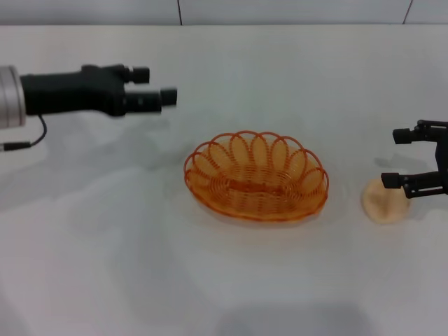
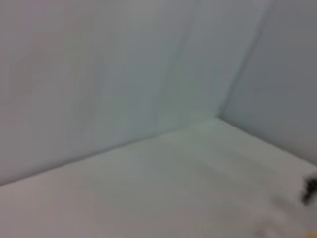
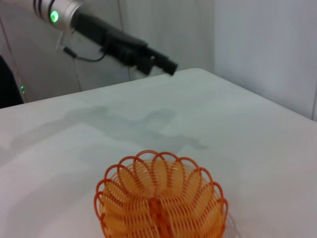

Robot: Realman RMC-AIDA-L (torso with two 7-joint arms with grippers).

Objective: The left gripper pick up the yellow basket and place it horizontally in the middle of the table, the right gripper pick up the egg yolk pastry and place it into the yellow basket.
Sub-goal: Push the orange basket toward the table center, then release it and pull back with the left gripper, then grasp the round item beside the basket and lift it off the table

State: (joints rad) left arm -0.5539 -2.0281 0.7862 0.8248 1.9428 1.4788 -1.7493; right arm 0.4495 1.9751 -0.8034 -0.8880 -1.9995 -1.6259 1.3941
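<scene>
The yellow basket (image 1: 256, 176) stands empty in the middle of the white table (image 1: 105, 266), its long side running left to right; it also shows in the right wrist view (image 3: 161, 198). The egg yolk pastry (image 1: 385, 201) lies on the table to the right of the basket. My right gripper (image 1: 397, 157) is open at the right edge, and its nearer finger overlaps the pastry's top edge. My left gripper (image 1: 157, 85) is open and empty, raised above the table to the back left of the basket; it also shows in the right wrist view (image 3: 161, 60).
Grey wall panels (image 1: 280, 10) close off the table's far edge. The left wrist view shows mostly bare table (image 2: 148, 188) and a wall corner (image 2: 218, 116). A thin cable (image 1: 31, 140) hangs under the left arm.
</scene>
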